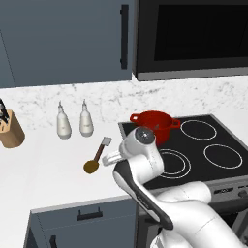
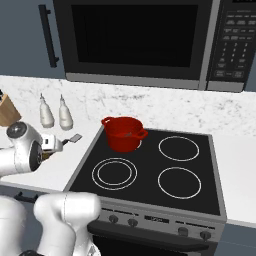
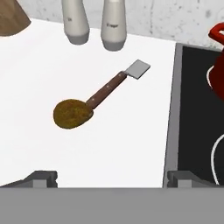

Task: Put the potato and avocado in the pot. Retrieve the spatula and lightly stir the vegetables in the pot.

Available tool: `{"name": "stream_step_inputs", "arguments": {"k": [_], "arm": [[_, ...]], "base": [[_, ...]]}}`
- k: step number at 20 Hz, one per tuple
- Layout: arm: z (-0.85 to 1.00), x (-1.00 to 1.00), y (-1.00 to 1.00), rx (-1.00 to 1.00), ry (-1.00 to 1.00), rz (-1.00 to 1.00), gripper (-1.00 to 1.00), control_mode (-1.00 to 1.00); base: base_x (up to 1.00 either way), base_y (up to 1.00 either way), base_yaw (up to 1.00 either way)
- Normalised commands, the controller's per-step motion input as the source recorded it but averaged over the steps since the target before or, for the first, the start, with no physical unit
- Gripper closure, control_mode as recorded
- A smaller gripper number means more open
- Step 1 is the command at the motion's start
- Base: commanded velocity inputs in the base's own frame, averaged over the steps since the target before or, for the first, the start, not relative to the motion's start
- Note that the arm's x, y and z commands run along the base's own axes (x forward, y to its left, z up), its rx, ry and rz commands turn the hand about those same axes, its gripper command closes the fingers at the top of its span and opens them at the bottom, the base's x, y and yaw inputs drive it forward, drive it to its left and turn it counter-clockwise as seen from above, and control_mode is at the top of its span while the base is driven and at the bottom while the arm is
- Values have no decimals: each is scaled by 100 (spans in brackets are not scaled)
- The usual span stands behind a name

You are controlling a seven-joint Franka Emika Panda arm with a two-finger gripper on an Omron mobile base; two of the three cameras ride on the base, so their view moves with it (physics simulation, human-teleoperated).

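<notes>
1. The potato (image 3: 72,113) is seen lying on the white counter (image 3: 122,148), touching the handle end of the spatula (image 3: 114,85); neither has been lifted
2. The pot (image 1: 154,124) is set on the stove's rear left burner; its contents cannot be made out, and the avocado cannot be placed
3. The claw (image 3: 111,177) is held above the counter, fingers apart and empty; the potato transfer and stirring are judged outstanding

Two white bottles (image 1: 63,123) (image 1: 86,121) are set side by side at the far edge of the white tabletop (image 1: 43,169), with a wooden knife block (image 1: 10,128) to their left. A black stovetop (image 2: 165,170) lies right, under a microwave (image 2: 135,40); grey cabinets (image 1: 63,38) hang above.
</notes>
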Motion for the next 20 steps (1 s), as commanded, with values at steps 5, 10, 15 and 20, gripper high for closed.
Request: {"name": "stream_step_inputs", "arguments": {"k": [5, 10, 15, 20], "arm": [[0, 0, 44, 4, 10, -12, -100, -100], [0, 0, 39, 2, 10, -2, -100, -100], [0, 14, 3, 10, 17, 0, -100, -100], [-13, 23, 13, 2, 12, -1, -100, -100]], "base": [[0, 0, 0], [0, 0, 0], [0, 0, 0], [0, 0, 0]]}}
